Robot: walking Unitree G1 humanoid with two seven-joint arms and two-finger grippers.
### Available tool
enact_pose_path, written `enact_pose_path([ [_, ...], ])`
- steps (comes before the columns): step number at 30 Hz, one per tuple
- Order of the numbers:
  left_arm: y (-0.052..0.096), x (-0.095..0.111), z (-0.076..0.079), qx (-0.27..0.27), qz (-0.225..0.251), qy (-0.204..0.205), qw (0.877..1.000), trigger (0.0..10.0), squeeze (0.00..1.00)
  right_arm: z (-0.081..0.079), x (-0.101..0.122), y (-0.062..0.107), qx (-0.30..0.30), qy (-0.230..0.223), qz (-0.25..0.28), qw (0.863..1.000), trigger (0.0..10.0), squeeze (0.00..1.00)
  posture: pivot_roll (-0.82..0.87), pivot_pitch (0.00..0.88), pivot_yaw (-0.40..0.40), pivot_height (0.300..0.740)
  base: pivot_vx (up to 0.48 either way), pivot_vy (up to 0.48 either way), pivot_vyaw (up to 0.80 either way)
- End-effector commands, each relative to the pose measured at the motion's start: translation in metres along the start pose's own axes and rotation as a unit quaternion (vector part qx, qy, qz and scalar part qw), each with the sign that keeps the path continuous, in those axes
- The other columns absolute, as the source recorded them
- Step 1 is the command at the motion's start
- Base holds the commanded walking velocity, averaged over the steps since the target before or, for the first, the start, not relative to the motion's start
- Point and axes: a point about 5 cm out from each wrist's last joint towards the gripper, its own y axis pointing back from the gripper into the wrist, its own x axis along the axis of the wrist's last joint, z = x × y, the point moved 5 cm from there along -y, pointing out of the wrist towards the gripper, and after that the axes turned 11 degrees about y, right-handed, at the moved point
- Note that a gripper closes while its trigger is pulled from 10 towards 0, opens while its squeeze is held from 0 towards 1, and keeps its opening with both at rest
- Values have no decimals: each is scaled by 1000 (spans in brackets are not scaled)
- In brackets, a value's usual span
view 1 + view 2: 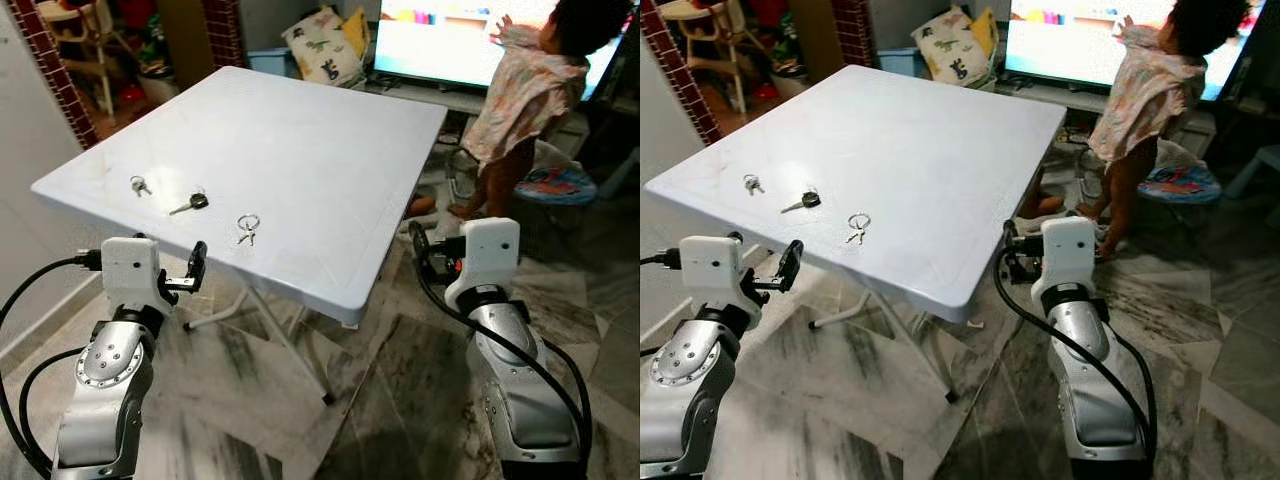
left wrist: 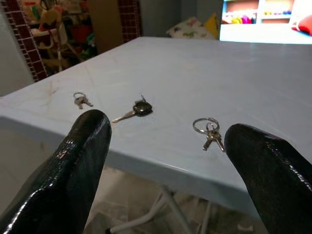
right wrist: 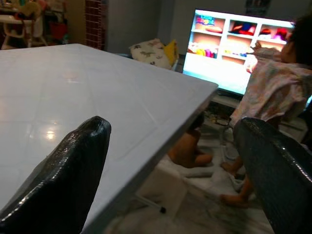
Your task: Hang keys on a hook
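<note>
Keys lie in three small sets along the near left part of a white square plastic folding table (image 1: 300, 140): a small silver pair on a ring (image 1: 139, 185) farthest left, a single black-headed key (image 1: 191, 203) in the middle, and a silver ring with short keys (image 1: 248, 228) to the right, each apart from the others. All three rest flat on the tabletop, close to its near edge.

The left gripper (image 1: 196, 266) hangs above and in front of that edge, its two black fingers (image 2: 83, 161) spread wide with nothing between them; the wrist view looks through the gap at the three sets. The right gripper (image 1: 416, 243) sits beside the table's right corner, also parted wide and empty.

Beyond the table a person in a patterned top (image 1: 520, 95) stands at a lit television screen (image 1: 440, 45). Grey marbled tiles (image 1: 390, 380) cover the floor.
</note>
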Motion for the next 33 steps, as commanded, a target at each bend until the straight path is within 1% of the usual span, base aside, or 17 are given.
enact_pose_path([
  [1, -3, 2, -2, 2, 5, -4, 1000, 10000, 0, -7, 0, -2, 8, -10, 1, 1000, 10000, 0, 34, 0, -28, 740, 0, 0, 0],
  [4, -7, 3, -4, 2, 8, -3, 1000, 10000, 0, -8, 0, -4, 3, -17, 0, 1000, 10000, 0, 39, 0, -35, 740, 0, 0, 0],
  [6, -10, 2, -5, 2, 7, -2, 1000, 10000, 0, -7, -3, -6, -1, 4, -3, 1000, 10000, 0, 39, 0, -35, 740, 0, 0, 0],
  [7, -12, 0, -5, 1, 6, -2, 1000, 10000, 0, -7, -5, -8, -4, 5, -7, 1000, 10000, 0, 44, 0, -45, 740, 0, 0, 0],
  [8, -14, -1, -4, 0, 6, -2, 1000, 10000, 0, -7, -7, -9, -7, -4, -9, 1000, 10000, 0, 44, 0, -45, 740, 0, 0, 0],
  [10, -16, -2, -3, -2, 5, 0, 1000, 10000, 0, -8, -8, -10, -6, -1, -11, 1000, 10000, 0, 45, 0, -41, 740, 0, 0, 800],
  [14, -22, -1, 4, -11, 11, 3, 1000, 10000, 0, -13, 0, -15, 1, -6, 5, 1000, 10000, 0, 37, 0, -32, 740, 0, 0, 800],
  [16, -22, -1, 6, -11, 12, 3, 1000, 10000, 0, -13, 2, -15, 3, -1, 10, 1000, 10000, 0, 34, 0, -25, 740, 0, 0, 800],
  [20, -20, -5, 7, -13, 10, 4, 1000, 10000, 0, -9, 0, -16, -4, -2, 8, 1000, 10000, 0, 33, 0, -23, 740, 0, 0, 800],
  [22, -18, -6, 6, -12, 8, 4, 1000, 10000, 0, -8, -1, -16, -5, -6, 6, 1000, 10000, 0, 33, 0, -23, 740, 0, 0, 800],
  [23, -18, -7, 5, -12, 8, 4, 1000, 10000, 0, -8, -1, -15, -8, -16, 7, 1000, 10000, 0, 34, 0, -25, 740, 0, 0, 556],
  [25, -17, -7, 5, -14, 5, 2, 1000, 10000, 0, -8, -1, -15, -10, -12, 4, 1000, 10000, 0, 34, 0, -26, 740, 0, 0, 0],
  [27, -17, -7, 4, -16, 3, 0, 1000, 10000, 0, -10, -3, -16, -4, -22, -2, 1000, 10000, 0, 32, 0, -26, 740, 0, 0, 0],
  [30, -17, -8, 4, -15, 2, -1, 1000, 10000, 0, -9, -4, -16, -5, -23, -3, 1000, 10000, 0, 30, 0, -19, 740, 0, 0, 0],
  [33, -17, -7, 5, -15, 4, 1, 1000, 10000, 0, -9, -6, -16, -7, 0, -12, 1000, 10000, 0, 30, 0, -19, 740, 0, 0, 0],
])
